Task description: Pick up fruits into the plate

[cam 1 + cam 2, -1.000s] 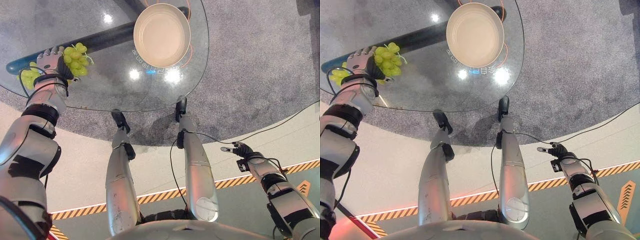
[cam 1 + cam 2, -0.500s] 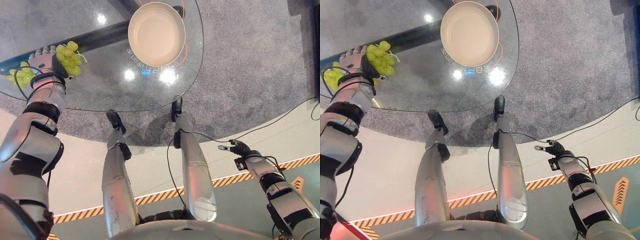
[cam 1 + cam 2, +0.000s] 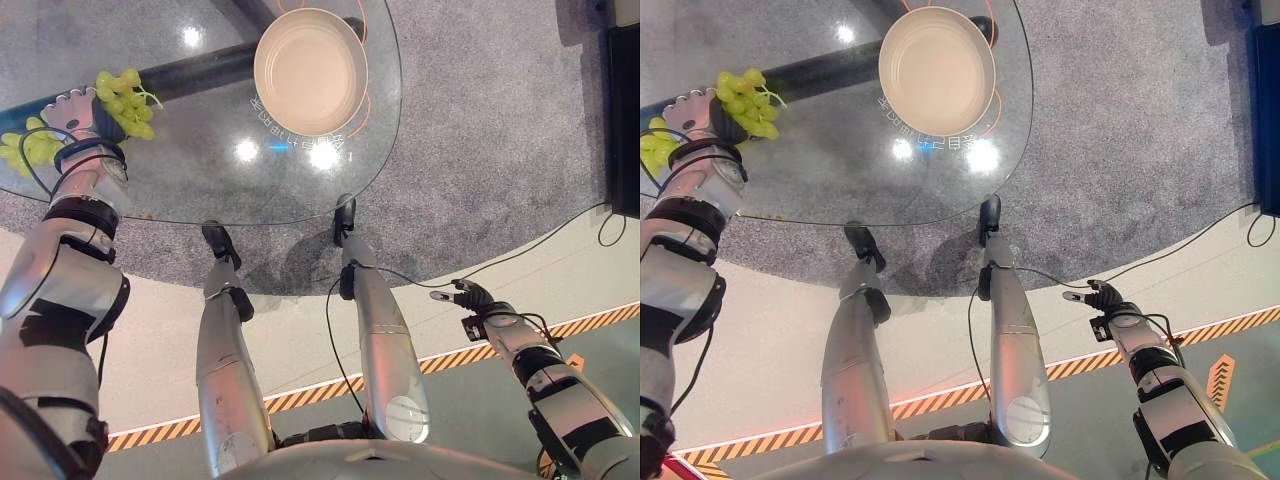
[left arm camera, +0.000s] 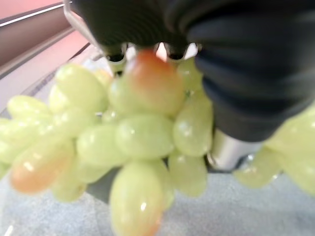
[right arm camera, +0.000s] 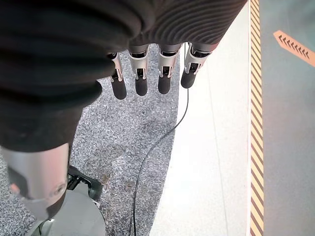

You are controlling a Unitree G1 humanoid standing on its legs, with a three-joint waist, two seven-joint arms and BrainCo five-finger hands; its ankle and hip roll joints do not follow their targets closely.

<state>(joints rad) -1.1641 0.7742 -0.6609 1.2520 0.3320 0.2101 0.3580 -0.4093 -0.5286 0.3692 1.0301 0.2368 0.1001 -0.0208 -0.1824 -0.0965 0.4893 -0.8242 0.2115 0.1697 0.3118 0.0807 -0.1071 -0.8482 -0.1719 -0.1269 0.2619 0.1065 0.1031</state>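
Note:
My left hand (image 3: 76, 108) is over the left part of the round glass table (image 3: 200, 170), closing on a bunch of green grapes (image 3: 122, 90). In the left wrist view the grapes (image 4: 142, 132) press against the palm, with the thumb (image 4: 229, 147) beside them. A second bunch of green grapes (image 3: 24, 148) lies by the wrist at the table's left edge. The cream plate (image 3: 310, 70) stands empty at the far middle of the table, well to the right of the first bunch. My right hand (image 3: 470, 297) hangs low at the right, off the table, its fingers (image 5: 140, 73) straight and holding nothing.
A dark bar (image 3: 200, 70) runs under the glass from the left toward the plate. Grey carpet (image 3: 480, 130) lies beneath and around the table. A yellow-black striped line (image 3: 440, 360) crosses the floor nearer me.
The whole picture has shifted, so the camera moved. My left hand has come down slightly and is closing on the grape bunch. The right hand has stayed where it was.

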